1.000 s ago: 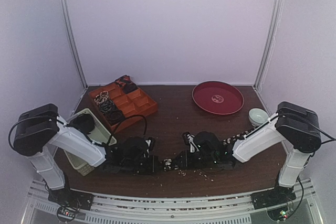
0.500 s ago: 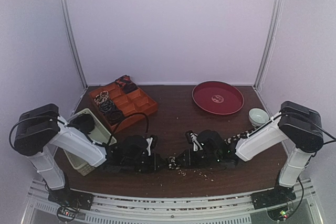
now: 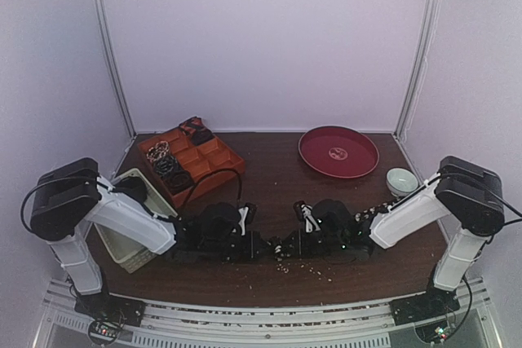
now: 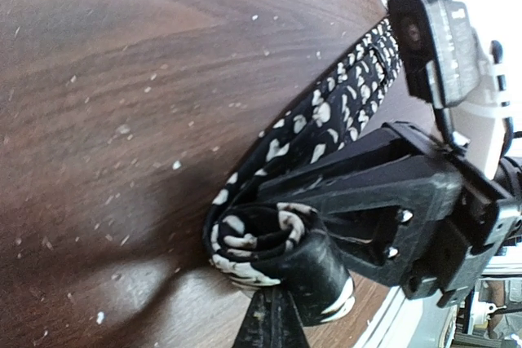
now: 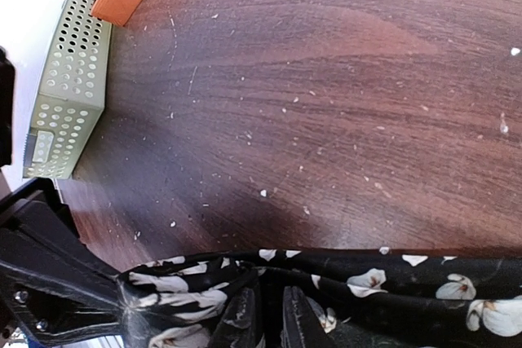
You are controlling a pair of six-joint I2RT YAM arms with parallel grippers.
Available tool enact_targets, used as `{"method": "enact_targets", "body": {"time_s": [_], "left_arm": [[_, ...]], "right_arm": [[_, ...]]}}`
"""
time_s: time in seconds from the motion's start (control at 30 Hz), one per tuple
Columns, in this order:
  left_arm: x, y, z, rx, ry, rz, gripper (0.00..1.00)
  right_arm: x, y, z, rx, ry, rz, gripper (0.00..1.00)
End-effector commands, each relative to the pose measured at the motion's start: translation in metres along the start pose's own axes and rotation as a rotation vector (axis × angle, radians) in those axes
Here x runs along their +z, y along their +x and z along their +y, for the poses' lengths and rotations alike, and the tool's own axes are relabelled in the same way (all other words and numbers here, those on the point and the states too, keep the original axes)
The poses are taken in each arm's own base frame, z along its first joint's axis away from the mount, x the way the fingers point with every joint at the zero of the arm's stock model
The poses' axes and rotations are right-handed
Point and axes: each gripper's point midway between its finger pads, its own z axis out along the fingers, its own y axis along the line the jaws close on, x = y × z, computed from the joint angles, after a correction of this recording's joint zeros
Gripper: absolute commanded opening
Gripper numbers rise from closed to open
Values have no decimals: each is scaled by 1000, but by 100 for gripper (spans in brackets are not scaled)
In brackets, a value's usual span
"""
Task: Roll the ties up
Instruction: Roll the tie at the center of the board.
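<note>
Tie (image 4: 269, 234), black with white flecks: near centre of surface (image 4: 122, 79), between the arms. Coiled end clamped in closed left jaws; right jaws pinch the strip just beside. Soft, light, limp; likely unwinds unless held across the coil.

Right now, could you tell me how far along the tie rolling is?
Done: several coils sit in the tray. In hand: both grippers are shut on a speckled tie, the left gripper at its started roll, the right gripper on the strip. Left: a long stretch of that tie lies unrolled, trailing right.
</note>
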Motion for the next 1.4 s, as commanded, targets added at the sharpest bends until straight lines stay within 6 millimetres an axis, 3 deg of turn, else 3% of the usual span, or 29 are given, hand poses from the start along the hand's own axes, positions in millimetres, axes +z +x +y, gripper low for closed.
{"method": "enact_targets", "body": {"time_s": [0.0, 0.43, 0.7, 0.97, 1.37], "left_arm": [[5, -6, -6, 49, -12, -6, 0], [13, -8, -11, 83, -33, 17, 0], [14, -11, -15, 96, -31, 19, 0], [5, -9, -15, 96, -45, 26, 0], [11, -7, -14, 104, -40, 38, 2]], "right_arm": [[-5, 8, -13, 1, 37, 25, 15], [-17, -11, -25, 3, 61, -34, 17], [-8, 4, -20, 26, 13, 18, 14], [2, 20, 2, 35, -50, 68, 14], [-7, 3, -27, -6, 92, -3, 18]]}}
